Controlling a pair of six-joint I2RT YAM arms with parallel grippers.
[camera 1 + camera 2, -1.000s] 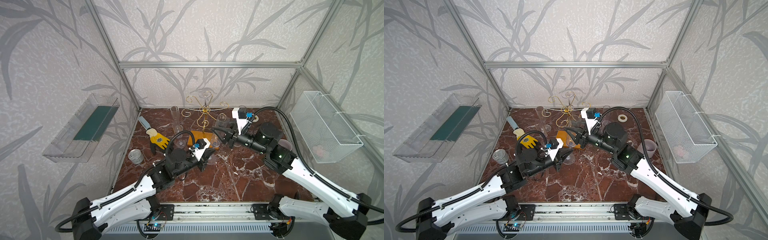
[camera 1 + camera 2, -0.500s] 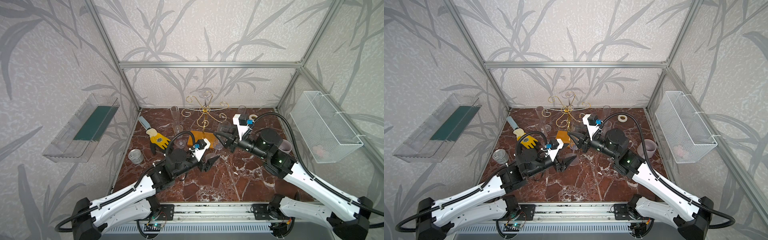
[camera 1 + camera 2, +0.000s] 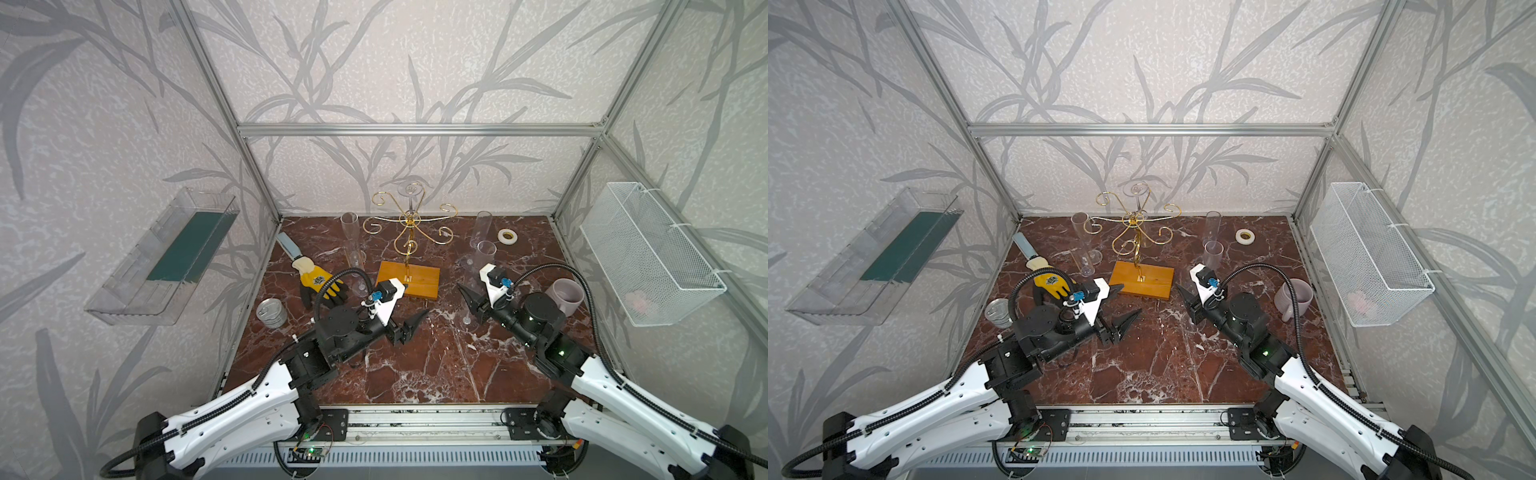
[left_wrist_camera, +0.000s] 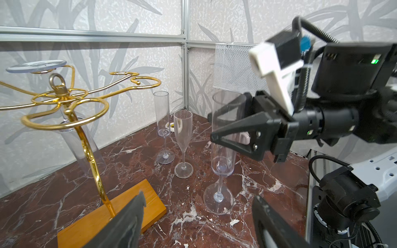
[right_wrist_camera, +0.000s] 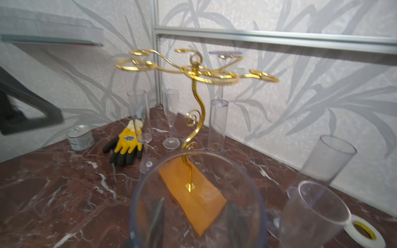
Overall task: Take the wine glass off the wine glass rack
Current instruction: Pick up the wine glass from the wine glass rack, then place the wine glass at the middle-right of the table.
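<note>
The gold wine glass rack (image 3: 409,220) (image 3: 1136,224) stands on its orange wooden base (image 3: 409,279) at the back middle of the marble floor. One clear glass (image 4: 79,148) (image 5: 217,124) still hangs upside down from a rear arm. My right gripper (image 3: 469,301) (image 4: 214,126) (image 5: 196,227) is shut on the bowl of an upright wine glass (image 4: 223,137) (image 5: 197,204), right of the base. The glass's foot (image 4: 218,198) is still in the air above the marble. My left gripper (image 3: 415,301) (image 3: 1129,299) (image 4: 198,216) is open and empty just in front of the wooden base.
Other flutes (image 3: 352,245) stand left of the rack and to its right (image 3: 484,239). A yellow-black glove (image 3: 318,282), a tin can (image 3: 271,313), a tape roll (image 3: 508,236) and a lilac mug (image 3: 564,295) lie around. A wire basket (image 3: 648,253) and a clear tray (image 3: 166,257) hang on the side walls.
My left gripper has gone from shut to open. My right gripper has carried the glass away from the rack, toward the front right and lower.
</note>
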